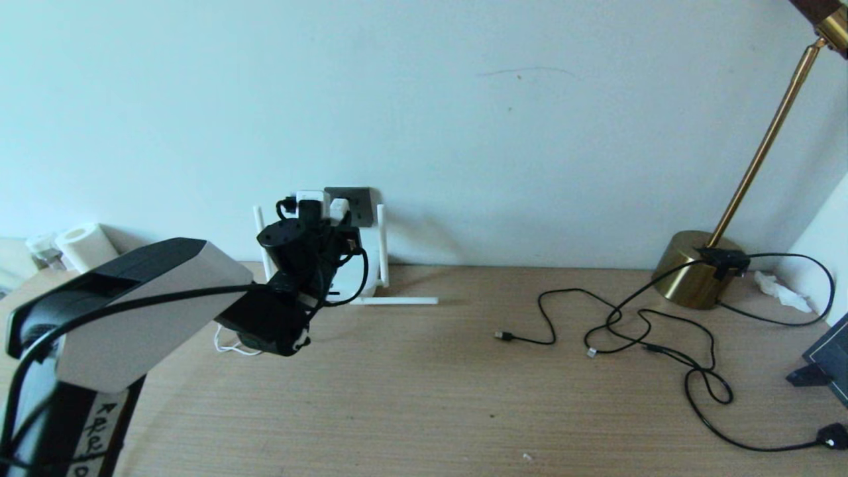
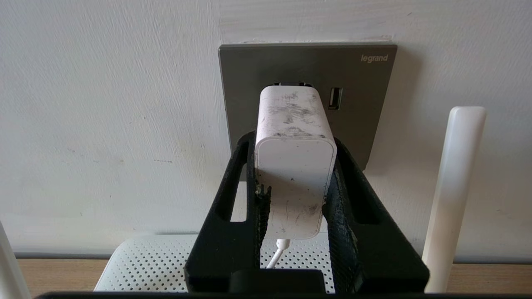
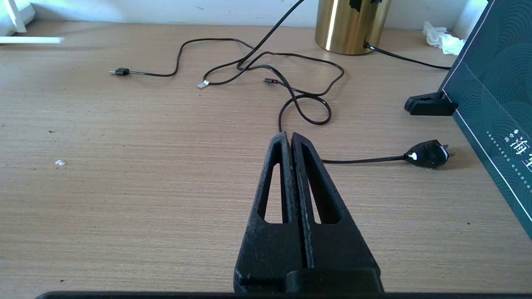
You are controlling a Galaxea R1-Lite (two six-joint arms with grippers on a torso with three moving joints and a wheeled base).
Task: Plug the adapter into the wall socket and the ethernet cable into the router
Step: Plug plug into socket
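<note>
Against the wall, the router (image 2: 149,261) stands just under the wall socket (image 2: 365,116), so the adapter's thin cord reaches. My left gripper (image 2: 293,182) is clamped on the adapter (image 2: 293,137) by its sides, leaving its pin end free to meet the plate. My right gripper (image 3: 291,139) rests pressed together above the table (image 3: 124,166), near a black USB cable (image 3: 307,120), which lies unplugged.

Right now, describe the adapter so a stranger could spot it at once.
Find the dark grey wall socket above the desk's back edge. The adapter is the scuffed white block pressed against it, clamped in the left gripper; unlike the flat router below, it trails a thin cord.
</note>
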